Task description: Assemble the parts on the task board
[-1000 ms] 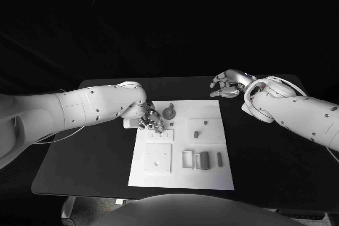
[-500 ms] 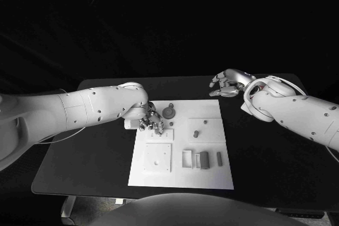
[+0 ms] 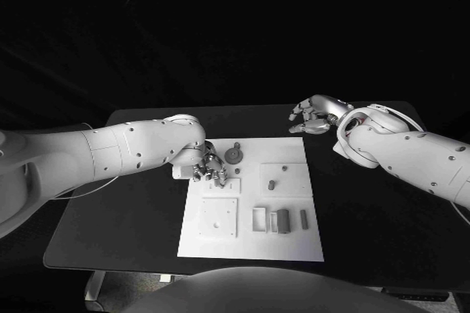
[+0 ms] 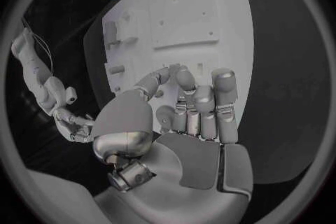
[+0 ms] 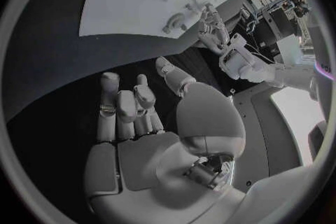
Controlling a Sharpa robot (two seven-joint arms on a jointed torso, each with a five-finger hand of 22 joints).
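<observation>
The white task board (image 3: pixel 250 242) lies mid-table. My left hand (image 3: pixel 208 167) hovers over its far-left part, fingers bent down and close together above a small square plate (image 3: pixel 227 187). In the left wrist view the left hand (image 4: pixel 189 117) has thumb and a finger nearly meeting; whether anything is between them is hidden. A round grey part (image 3: pixel 235 154) lies just right of it. Two small pegs (image 3: pixel 284 169) (image 3: pixel 272 187) stand mid-board. A grey block (image 3: pixel 283 221) and a thin piece (image 3: pixel 305 221) lie near the front. My right hand (image 3: pixel 312 116) hangs loosely bent over the black table beyond the board's far-right corner, holding nothing.
A raised square plate (image 3: pixel 219 218) with a small hole sits at the board's front left, and an open frame (image 3: pixel 261 220) lies beside the grey block. Bare black table (image 3: pixel 128 211) surrounds the board on all sides.
</observation>
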